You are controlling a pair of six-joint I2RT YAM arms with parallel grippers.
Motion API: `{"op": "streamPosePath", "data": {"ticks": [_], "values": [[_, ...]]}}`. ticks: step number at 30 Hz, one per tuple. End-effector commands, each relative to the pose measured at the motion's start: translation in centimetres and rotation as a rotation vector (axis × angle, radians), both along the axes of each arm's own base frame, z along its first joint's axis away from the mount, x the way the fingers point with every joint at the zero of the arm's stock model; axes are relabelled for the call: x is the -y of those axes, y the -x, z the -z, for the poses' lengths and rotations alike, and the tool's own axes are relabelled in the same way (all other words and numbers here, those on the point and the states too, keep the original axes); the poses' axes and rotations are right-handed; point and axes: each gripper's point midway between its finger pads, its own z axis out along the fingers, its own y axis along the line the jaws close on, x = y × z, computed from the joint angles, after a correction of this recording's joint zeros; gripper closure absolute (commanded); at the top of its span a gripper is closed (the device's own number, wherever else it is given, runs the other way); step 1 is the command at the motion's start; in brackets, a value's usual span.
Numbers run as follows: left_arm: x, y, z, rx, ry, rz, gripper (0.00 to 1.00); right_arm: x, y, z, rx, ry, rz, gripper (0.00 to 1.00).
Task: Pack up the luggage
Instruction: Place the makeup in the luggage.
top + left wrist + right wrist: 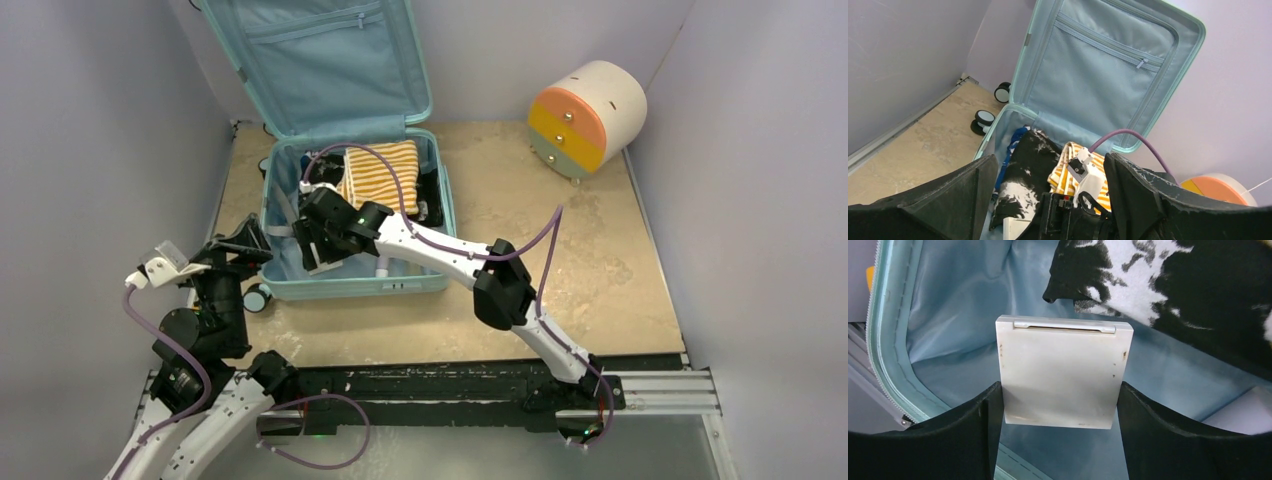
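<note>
The pale teal luggage [350, 285] lies open at the back left of the table, its lid [320, 60] upright against the wall. Inside are a yellow-and-white striped garment [380, 172] and a black-and-white garment [1023, 170]. My right gripper [318, 240] reaches into the front left of the case. In the right wrist view it [1059, 390] is shut on a flat white square box [1063, 372], held by both sides above the teal lining [958, 315]. My left gripper [245, 245] hovers at the luggage's left front corner, open and empty [1050, 160].
A round cream drawer unit [585, 115] with orange, yellow and green fronts lies at the back right. The luggage's wheels [257, 297] stick out on its left side. Grey walls close in the table on both sides. The right arm's purple cable [400, 190] loops over the clothes.
</note>
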Motion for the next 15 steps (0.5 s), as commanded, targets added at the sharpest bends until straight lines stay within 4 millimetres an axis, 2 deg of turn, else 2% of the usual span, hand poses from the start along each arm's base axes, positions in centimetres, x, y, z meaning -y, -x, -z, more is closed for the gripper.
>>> {"op": "streamPosePath", "data": {"ticks": [1,5,10,12,15], "values": [[-0.1,-0.3,-0.2,0.001,0.010,-0.020,0.18,-1.1,0.9,-1.8,-0.028,-0.074,-0.004,0.62],[0.0,-0.4,-0.2,-0.003,0.008,-0.016,0.18,-1.5,1.7,-0.5,-0.050,-0.055,-0.012,0.59],[0.1,-0.6,0.0,-0.014,0.001,-0.017,0.18,-1.4,2.1,1.5,-0.091,-0.023,-0.005,0.42],[0.2,-0.6,0.1,-0.017,0.000,-0.018,0.18,-1.2,2.2,1.7,-0.096,-0.020,-0.001,0.36],[0.4,-0.8,0.2,-0.023,-0.007,-0.014,0.18,-1.1,2.2,1.0,-0.087,-0.031,0.001,0.30]]}}
